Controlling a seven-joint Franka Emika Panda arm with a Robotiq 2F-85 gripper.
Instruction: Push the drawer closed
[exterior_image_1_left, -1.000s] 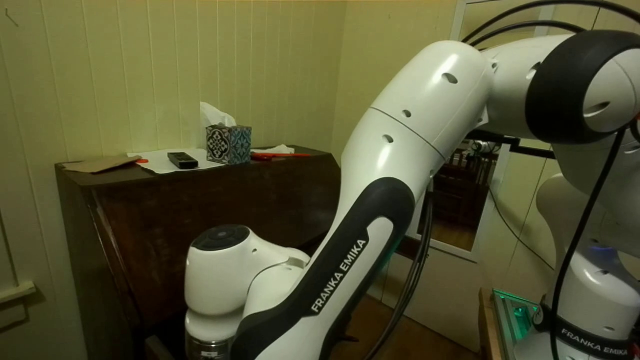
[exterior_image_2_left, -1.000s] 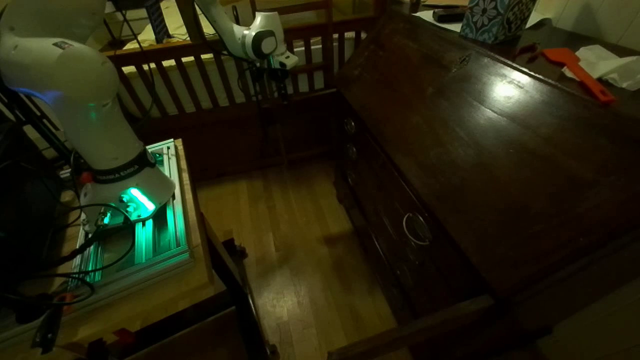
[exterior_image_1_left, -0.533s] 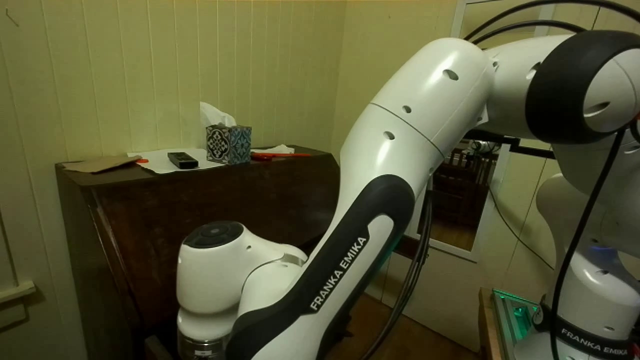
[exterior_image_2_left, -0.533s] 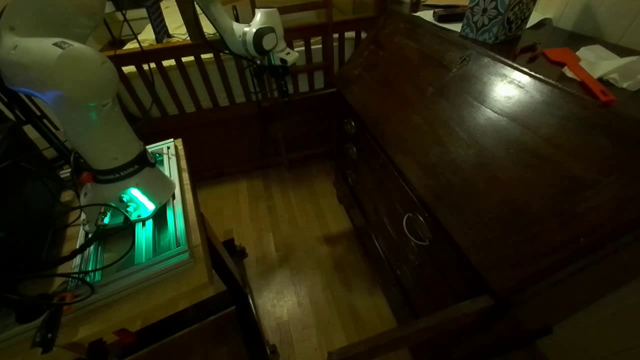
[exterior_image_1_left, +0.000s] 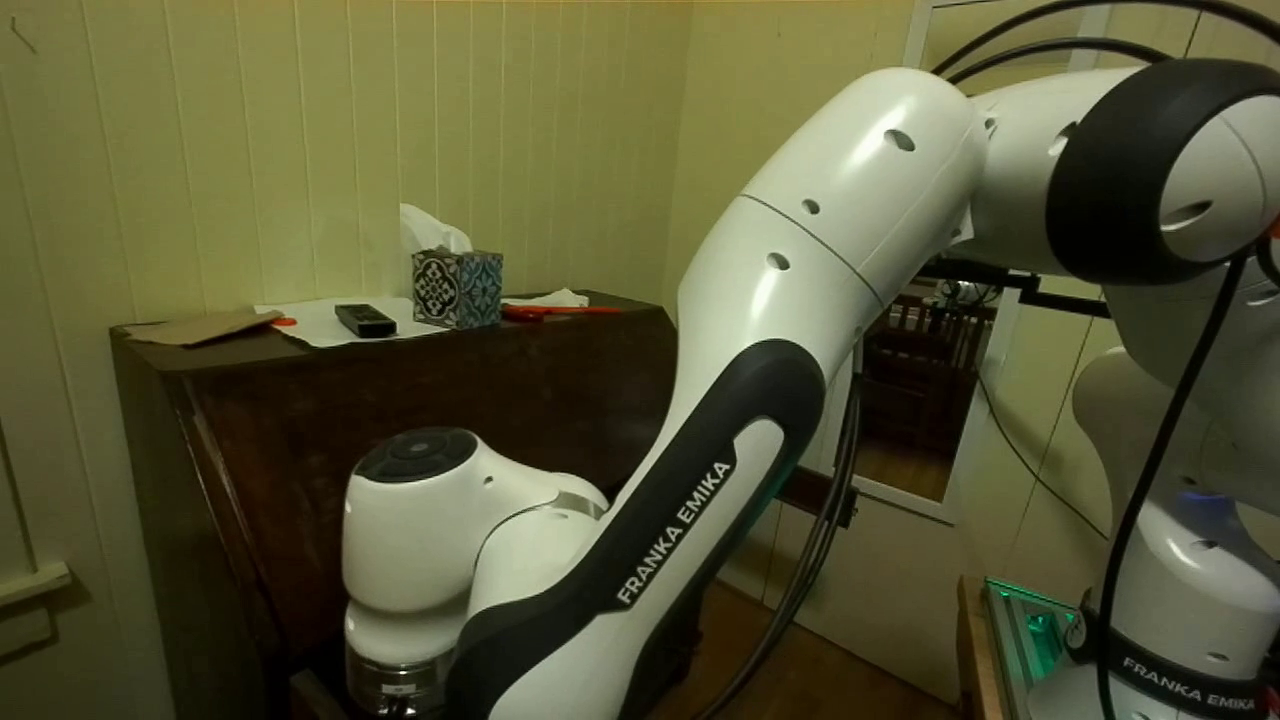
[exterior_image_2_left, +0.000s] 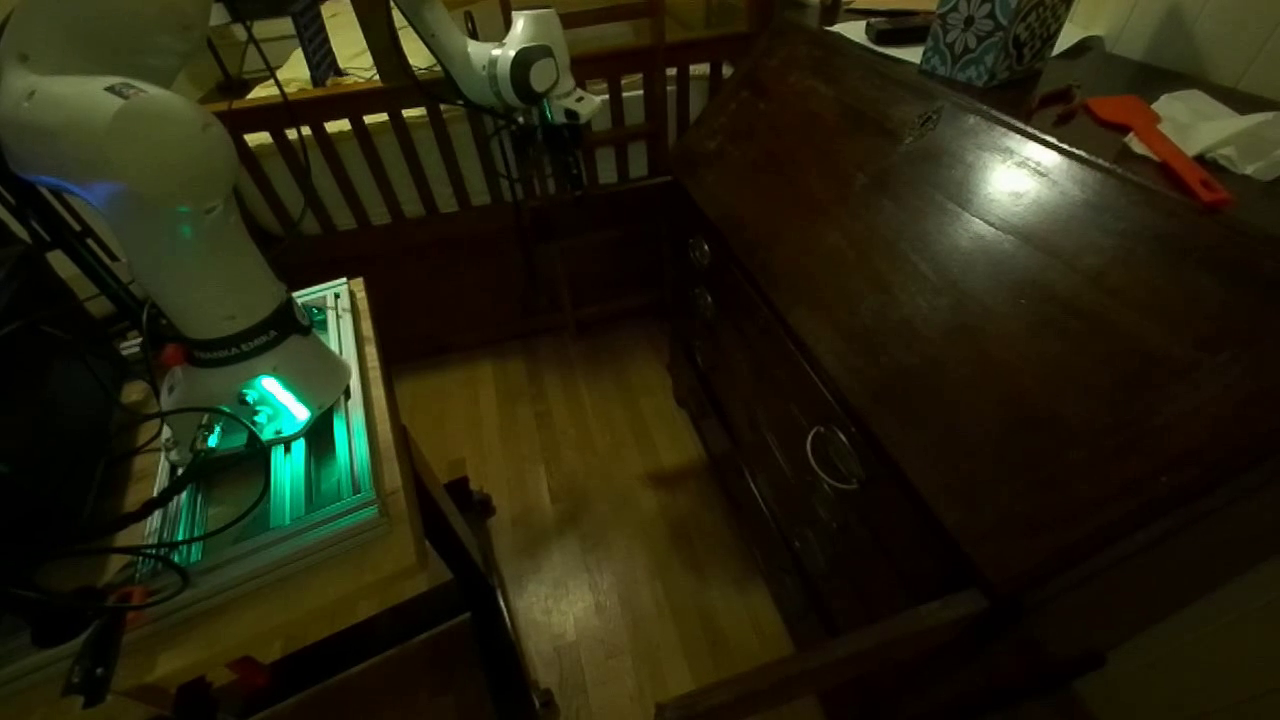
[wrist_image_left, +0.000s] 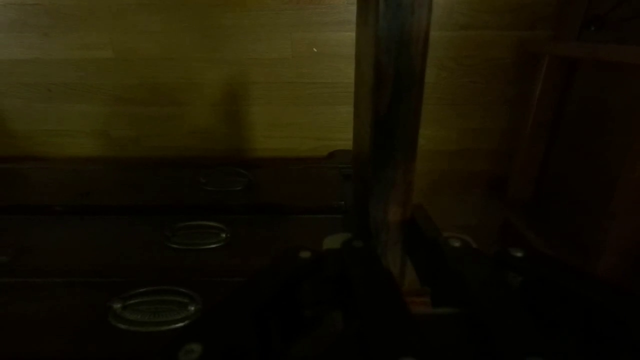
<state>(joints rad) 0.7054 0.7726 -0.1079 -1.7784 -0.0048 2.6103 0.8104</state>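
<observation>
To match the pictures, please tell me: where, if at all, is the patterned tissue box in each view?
In an exterior view: the tissue box stands left of centre, on the desk.
In an exterior view: the tissue box is right of centre, cut off by the top edge.
Wrist view: not in it.
Shared landmark: the desk, its oval drawer handles showing in the wrist view.
</observation>
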